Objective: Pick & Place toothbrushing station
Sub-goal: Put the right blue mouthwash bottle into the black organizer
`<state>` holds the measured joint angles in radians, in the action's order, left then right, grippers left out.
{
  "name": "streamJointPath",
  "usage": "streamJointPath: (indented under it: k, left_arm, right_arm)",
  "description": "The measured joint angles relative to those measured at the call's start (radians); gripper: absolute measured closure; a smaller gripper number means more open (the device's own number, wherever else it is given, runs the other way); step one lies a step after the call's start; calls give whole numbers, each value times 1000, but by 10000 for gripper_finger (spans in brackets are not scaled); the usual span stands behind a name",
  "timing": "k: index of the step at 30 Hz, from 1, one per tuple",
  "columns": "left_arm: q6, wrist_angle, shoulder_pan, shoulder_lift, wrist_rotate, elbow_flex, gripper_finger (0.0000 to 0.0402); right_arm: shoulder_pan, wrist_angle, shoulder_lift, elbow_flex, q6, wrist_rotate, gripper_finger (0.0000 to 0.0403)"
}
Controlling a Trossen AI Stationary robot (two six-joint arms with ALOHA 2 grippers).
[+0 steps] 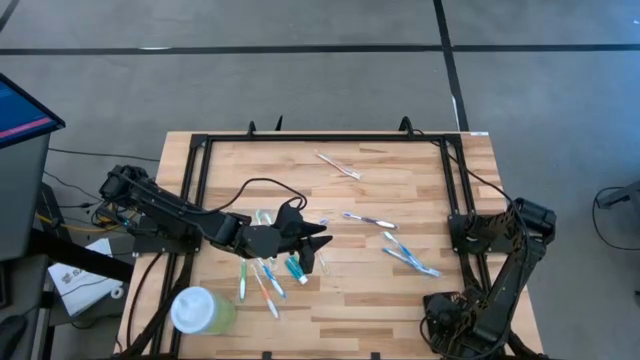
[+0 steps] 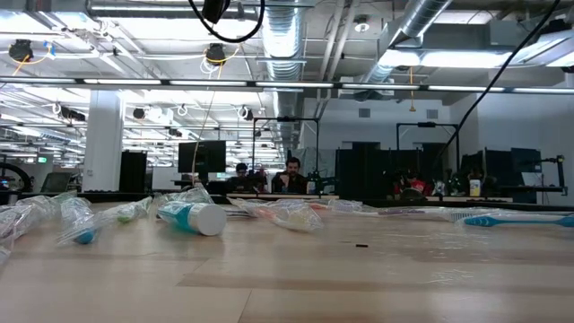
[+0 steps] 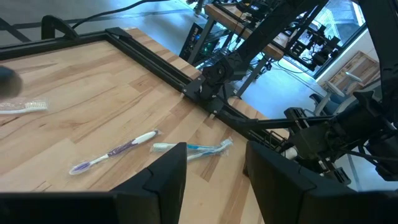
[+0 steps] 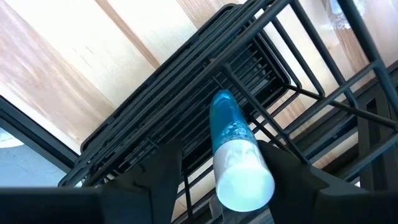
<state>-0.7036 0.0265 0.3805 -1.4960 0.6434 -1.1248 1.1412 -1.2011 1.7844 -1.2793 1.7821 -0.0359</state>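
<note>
- Left gripper (image 1: 318, 240), frame centre, fingers parted, gripping nothing.
- Right gripper (image 4: 217, 171), lower right, fingers spread around a blue tube (image 4: 235, 152), above the black holder (image 4: 186, 118); grip unclear.

The left gripper (image 1: 318, 238) is held over the middle of the table (image 1: 400, 300), amid scattered toothbrushes (image 1: 268, 282) and a toothpaste tube (image 1: 296, 268). A cup (image 1: 200, 310) is set at the near left corner. More toothbrushes (image 1: 410, 256) are spread to the right — one (image 1: 340, 166) lies near the far edge. At the near right corner, a tube (image 4: 235, 149) is seen between the right gripper's (image 4: 227, 171) fingers, above the toothbrushing station (image 4: 186, 118).
</note>
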Motion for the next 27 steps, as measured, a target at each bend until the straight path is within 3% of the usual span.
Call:
streamJointPath:
  k: [10,27]
  left_arm:
    - [0,0,0,0,0,0,243]
    - [8,0,0,0,0,0,243]
  right_arm:
    - [-10,-35,3,-11,-6,-30,223]
    - [-17,-26,2,-27,-37,-23,191]
